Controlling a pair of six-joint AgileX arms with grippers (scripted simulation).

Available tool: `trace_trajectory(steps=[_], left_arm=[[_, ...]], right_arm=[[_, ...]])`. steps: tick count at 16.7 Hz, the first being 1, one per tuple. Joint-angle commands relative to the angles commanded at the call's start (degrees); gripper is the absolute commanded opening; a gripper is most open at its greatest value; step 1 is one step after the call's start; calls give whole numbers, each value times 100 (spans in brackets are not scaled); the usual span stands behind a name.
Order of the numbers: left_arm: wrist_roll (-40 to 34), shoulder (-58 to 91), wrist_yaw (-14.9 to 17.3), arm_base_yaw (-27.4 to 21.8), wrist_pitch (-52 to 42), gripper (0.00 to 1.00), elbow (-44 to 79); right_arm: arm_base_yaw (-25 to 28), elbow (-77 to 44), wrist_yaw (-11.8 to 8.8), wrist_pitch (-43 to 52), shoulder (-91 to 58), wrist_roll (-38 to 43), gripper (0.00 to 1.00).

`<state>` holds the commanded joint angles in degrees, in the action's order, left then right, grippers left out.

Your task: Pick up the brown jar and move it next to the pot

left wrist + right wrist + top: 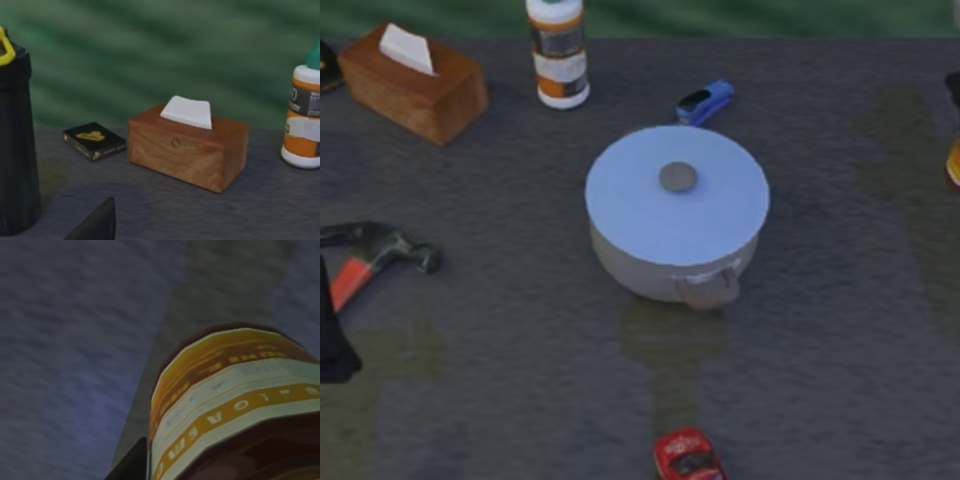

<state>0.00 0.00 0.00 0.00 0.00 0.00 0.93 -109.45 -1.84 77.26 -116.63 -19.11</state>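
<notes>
The grey pot [665,262] with its pale-blue lid and small knob stands in the middle of the table. The brown jar [235,405] fills the right wrist view, its yellow-orange and white label facing the camera. In the top view only a sliver of the jar [954,162] shows at the far right edge, well apart from the pot. My right gripper [150,470] is shut on the jar, one dark finger [131,464] lying flat against its side; the other finger is hidden. My left gripper [338,345] is parked at the left edge, open and holding nothing.
A wooden tissue box [413,82] and a white bottle with orange bands [558,52] stand at the back left. A blue stapler [706,101] lies behind the pot, a hammer [375,255] at the left, a red toy car [688,457] at the front. A small black box [94,140] lies beside the tissue box.
</notes>
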Motion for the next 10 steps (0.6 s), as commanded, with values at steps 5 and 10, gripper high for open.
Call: trace_trajectory(steps=[5,10], left_arm=[[0,0,0,0,0,100,0],[0,0,0,0,0,100,0]], right_arm=[[-24,9,-1,-4,9,24,0],[402,110,84,-217,-146,939,0]])
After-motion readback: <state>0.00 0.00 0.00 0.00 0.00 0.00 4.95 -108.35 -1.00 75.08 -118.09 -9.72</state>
